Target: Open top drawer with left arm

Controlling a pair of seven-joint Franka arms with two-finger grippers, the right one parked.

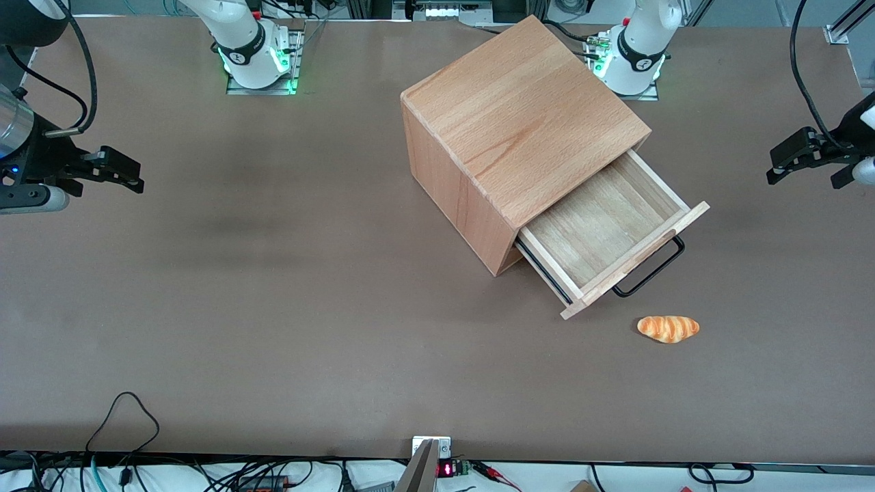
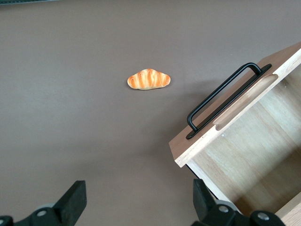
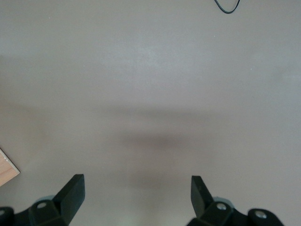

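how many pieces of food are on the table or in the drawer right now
1. A small orange-striped bread roll lies on the brown table, nearer the front camera than the pulled-out light-wood top drawer, whose visible interior is empty. The left arm's black gripper hangs open above the table, apart from both.

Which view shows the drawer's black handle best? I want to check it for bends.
The left wrist view: the handle spans the top drawer front close up, with the open gripper held off it. The front view shows the handle partly tucked under the drawer front. The right wrist view shows none of it.
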